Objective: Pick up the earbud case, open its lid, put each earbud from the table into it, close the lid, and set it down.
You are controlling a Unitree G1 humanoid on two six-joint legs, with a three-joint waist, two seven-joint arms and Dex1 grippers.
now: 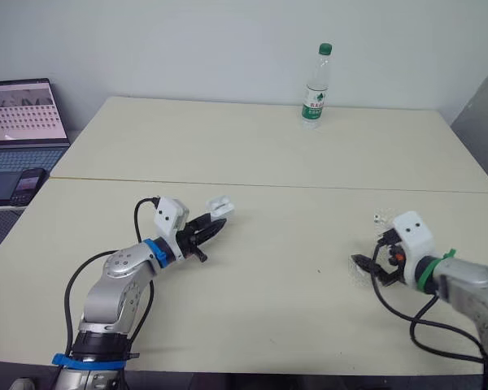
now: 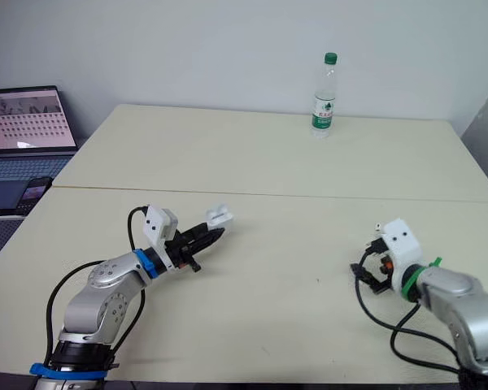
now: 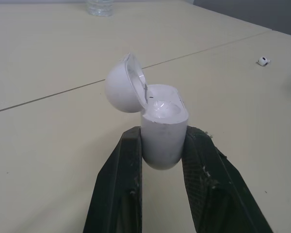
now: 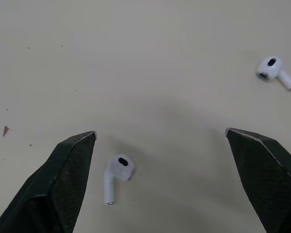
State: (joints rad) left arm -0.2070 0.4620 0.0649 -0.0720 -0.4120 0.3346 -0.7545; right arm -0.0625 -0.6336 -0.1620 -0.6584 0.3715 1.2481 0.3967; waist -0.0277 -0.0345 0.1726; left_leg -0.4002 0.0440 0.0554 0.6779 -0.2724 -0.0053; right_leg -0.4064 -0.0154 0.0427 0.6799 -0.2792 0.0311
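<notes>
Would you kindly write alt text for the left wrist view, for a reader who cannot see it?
The left gripper clamps a white earbud case between its two black fingers, lid swung open. Beyond it on the cream table are one loose earbud and the base of a clear bottle.

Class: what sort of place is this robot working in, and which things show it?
Probably an office or lab: plain pale tables pushed together, an open laptop off to one side, a bare wall behind.
</notes>
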